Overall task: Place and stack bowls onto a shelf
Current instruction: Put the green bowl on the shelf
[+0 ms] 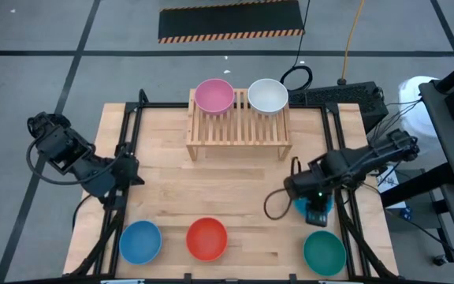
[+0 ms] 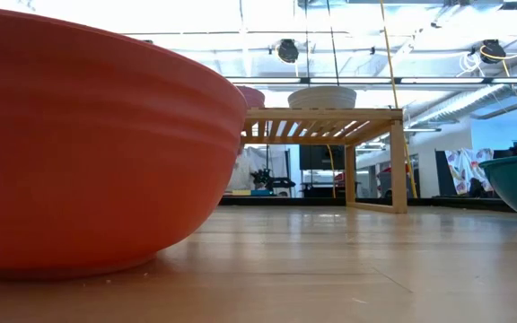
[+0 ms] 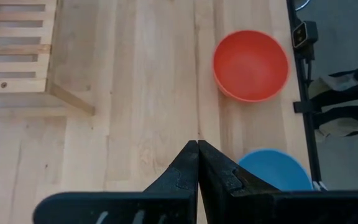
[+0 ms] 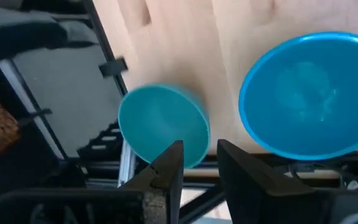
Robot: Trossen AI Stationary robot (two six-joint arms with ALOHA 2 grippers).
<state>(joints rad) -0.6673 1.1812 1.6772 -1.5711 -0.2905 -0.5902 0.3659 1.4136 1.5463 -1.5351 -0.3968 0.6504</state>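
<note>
The pink bowl (image 1: 213, 95) and the white bowl (image 1: 268, 95) stand side by side on the far part of the shelf (image 1: 239, 130). The blue bowl (image 1: 140, 241), red bowl (image 1: 207, 238) and green bowl (image 1: 324, 251) rest on their bases along the table's near edge. My right gripper (image 1: 315, 211) hovers over the teal-blue bowl (image 1: 302, 207), just beyond the green one. In the right wrist view it (image 4: 199, 146) is open by a narrow gap, with the teal-blue bowl (image 4: 309, 93) and green bowl (image 4: 163, 127) beyond. My left gripper (image 3: 197, 146) is shut above the table's left side.
A black metal frame (image 1: 124, 134) runs along the table's left and right edges. Cables and a dark box (image 1: 345, 95) lie past the far right corner. Bare wood (image 1: 227, 185) stretches between the shelf and the near row of bowls. The shelf's near half (image 1: 239, 142) holds nothing.
</note>
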